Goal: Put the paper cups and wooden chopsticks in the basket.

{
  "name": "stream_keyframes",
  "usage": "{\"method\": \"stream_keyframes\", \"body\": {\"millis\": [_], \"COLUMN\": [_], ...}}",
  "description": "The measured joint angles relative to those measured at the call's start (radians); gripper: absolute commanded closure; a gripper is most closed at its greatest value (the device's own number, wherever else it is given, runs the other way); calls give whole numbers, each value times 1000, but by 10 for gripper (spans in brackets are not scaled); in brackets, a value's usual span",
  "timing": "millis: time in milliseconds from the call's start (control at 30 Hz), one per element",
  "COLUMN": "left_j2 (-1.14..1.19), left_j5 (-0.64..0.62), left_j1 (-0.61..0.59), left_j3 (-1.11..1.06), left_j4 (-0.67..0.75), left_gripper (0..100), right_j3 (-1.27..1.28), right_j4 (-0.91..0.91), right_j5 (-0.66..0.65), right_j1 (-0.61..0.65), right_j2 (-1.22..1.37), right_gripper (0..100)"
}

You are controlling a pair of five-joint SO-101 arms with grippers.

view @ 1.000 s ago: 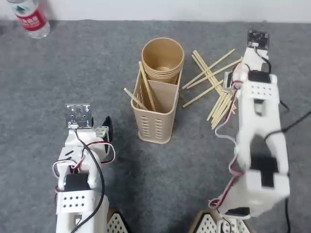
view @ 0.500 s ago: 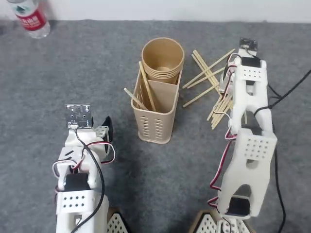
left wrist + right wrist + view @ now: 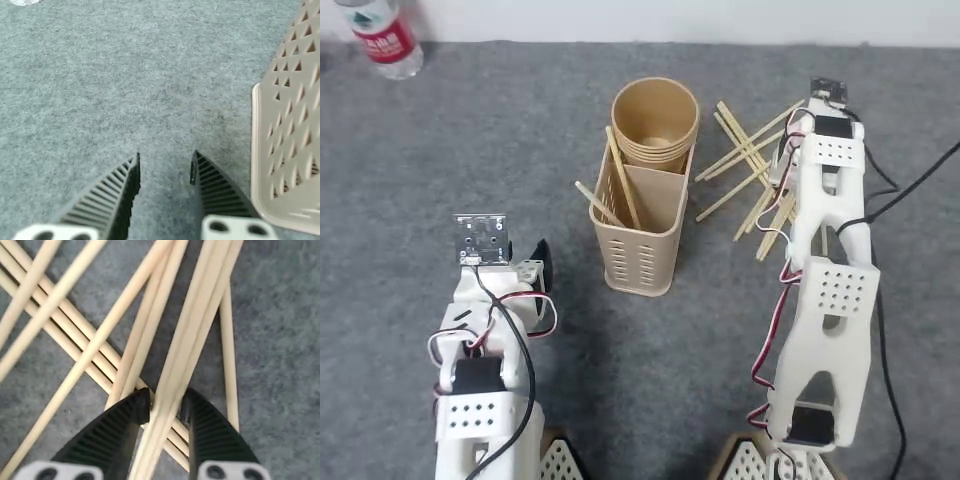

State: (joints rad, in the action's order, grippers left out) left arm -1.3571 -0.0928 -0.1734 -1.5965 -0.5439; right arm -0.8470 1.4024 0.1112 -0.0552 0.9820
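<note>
Midway across the grey felt table (image 3: 470,130) stands the tan slotted plastic basket (image 3: 638,262). A stack of paper cups (image 3: 655,118) fills its far compartment, and a few wooden chopsticks (image 3: 625,185) lean in the near one. Loose chopsticks (image 3: 745,148) lie crisscrossed just right of it. Close up, the right wrist view shows the right gripper (image 3: 165,407), its ribbed jaws narrow and closing around a pair of these sticks. The left gripper (image 3: 165,170) sits beside the basket's perforated wall, jaws moderately apart over bare felt.
</note>
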Motion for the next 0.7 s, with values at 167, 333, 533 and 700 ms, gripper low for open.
{"method": "stream_keyframes", "body": {"millis": [167, 333, 533, 700], "left_j2": [0, 0, 0, 0], "left_j5": [0, 0, 0, 0], "left_j1": [0, 0, 0, 0], "left_j3": [0, 0, 0, 0], "left_j4": [0, 0, 0, 0], "left_gripper": [826, 826, 826, 826], "right_j3": [-31, -106, -284, -342], "right_j4": [87, 204, 342, 350], "right_j5": [0, 0, 0, 0], "right_j1": [-2, -2, -2, -3], "right_j2": [2, 5, 5, 5], "right_gripper": [973, 991, 991, 991]}}
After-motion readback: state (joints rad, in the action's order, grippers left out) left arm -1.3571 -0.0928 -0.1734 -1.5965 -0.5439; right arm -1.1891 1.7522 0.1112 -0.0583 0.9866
